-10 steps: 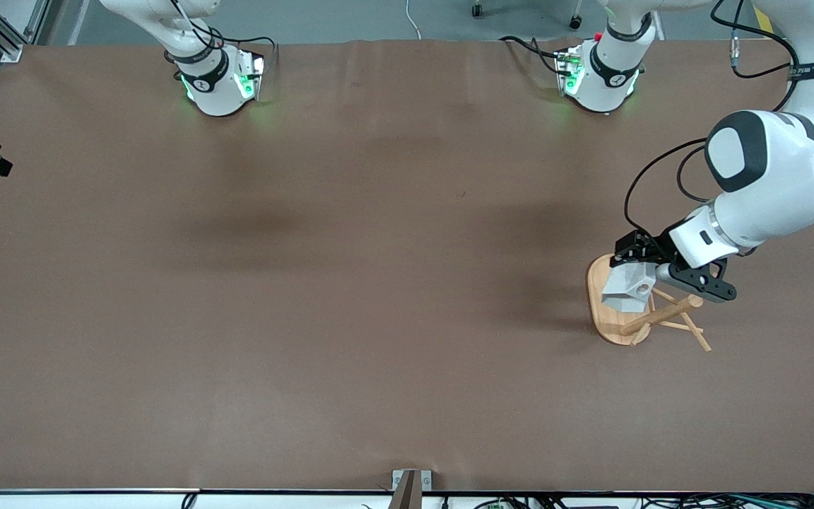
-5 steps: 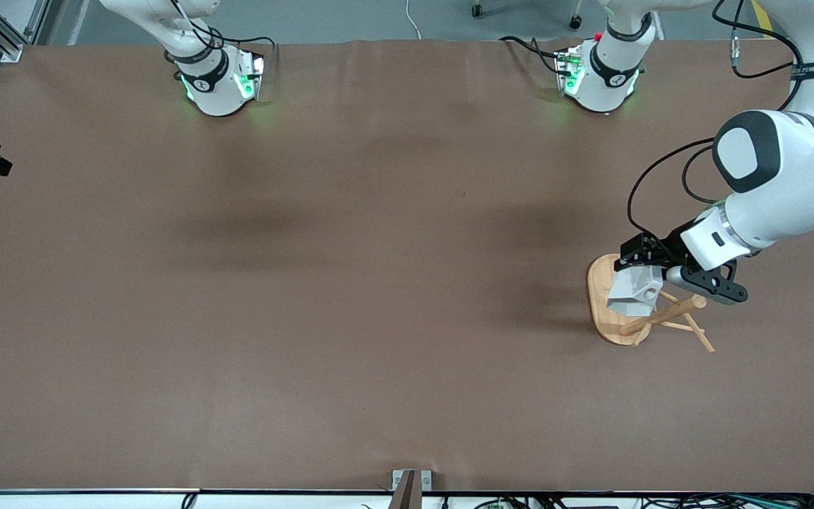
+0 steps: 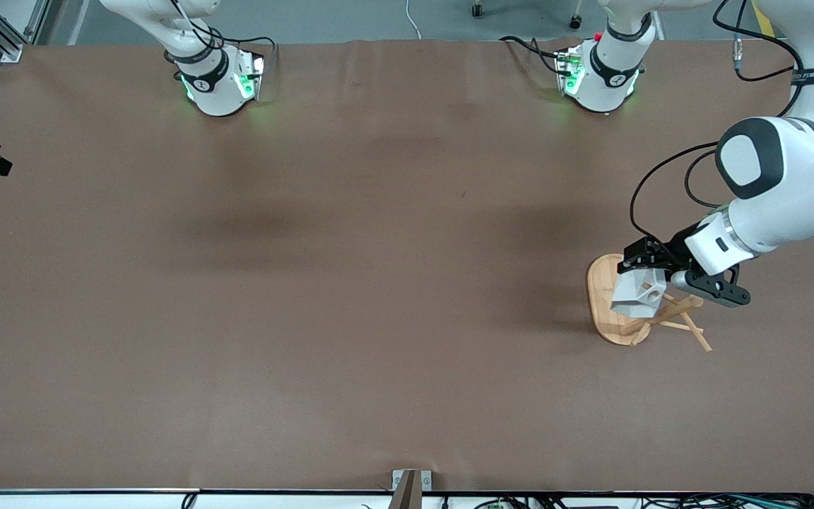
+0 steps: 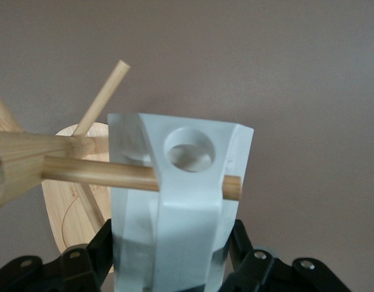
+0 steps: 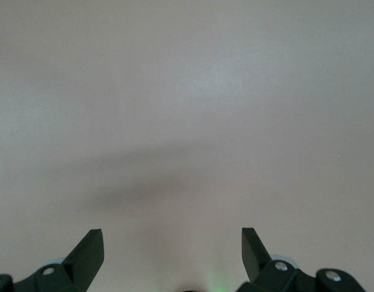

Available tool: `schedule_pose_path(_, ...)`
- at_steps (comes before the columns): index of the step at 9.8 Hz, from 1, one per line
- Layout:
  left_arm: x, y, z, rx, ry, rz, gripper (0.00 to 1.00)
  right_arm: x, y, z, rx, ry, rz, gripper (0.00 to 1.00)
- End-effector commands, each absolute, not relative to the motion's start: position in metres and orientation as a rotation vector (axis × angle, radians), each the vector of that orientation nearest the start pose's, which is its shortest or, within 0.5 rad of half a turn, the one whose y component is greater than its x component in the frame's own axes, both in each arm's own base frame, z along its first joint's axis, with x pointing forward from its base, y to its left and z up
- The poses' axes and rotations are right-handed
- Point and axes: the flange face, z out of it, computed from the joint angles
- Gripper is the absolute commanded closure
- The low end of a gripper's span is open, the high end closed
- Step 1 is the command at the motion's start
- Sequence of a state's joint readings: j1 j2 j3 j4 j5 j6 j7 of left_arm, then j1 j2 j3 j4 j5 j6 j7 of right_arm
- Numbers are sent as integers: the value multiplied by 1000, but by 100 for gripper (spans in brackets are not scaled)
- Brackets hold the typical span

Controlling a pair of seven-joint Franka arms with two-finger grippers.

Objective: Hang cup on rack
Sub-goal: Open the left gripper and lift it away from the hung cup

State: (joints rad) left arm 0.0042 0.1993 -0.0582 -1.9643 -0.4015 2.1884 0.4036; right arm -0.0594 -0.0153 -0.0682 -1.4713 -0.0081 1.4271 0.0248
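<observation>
The white faceted cup is held in my left gripper, which is shut on its sides over the bamboo rack's oval base. The rack's post and thin pegs stick out beside the cup. In the left wrist view the cup fills the middle between the black fingers. Its round-holed tab faces the camera. One peg runs from the post across the cup just below the hole, with its tip showing past the tab. My right gripper is open over bare table.
The brown table carries both arm bases along the edge farthest from the front camera. The rack stands near the left arm's end of the table. Another peg angles away above the cup.
My left gripper has carried the cup a little toward the rack's post and pegs, and the cup has tilted slightly. The rack has not moved.
</observation>
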Motion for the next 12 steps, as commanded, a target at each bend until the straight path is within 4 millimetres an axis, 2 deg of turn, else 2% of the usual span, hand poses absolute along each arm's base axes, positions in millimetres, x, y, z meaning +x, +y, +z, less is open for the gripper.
schedule_pose_path(1,600,-42,360,-3462,408,-124,14,528,-70,668,-3146,236,55,0)
schedule_pose_path(2,600,-42,362,-3461,406,-129,0,528,-70,668,-3146,236,55,0)
schedule_pose_path(4,602,-44,374,-3469,353,-140,0,528,-70,668,-3146,236,55,0)
schedule_pose_path(7,583,-63,449,-3454,113,-16,0,528,-70,668,-3146,236,57,0)
schedule_pose_path(10,558,-63,547,-3388,99,121,0,528,-71,668,-3146,238,57,0)
schedule_pose_path(12,536,-55,593,-3284,128,101,0,528,-70,667,-3145,236,62,0)
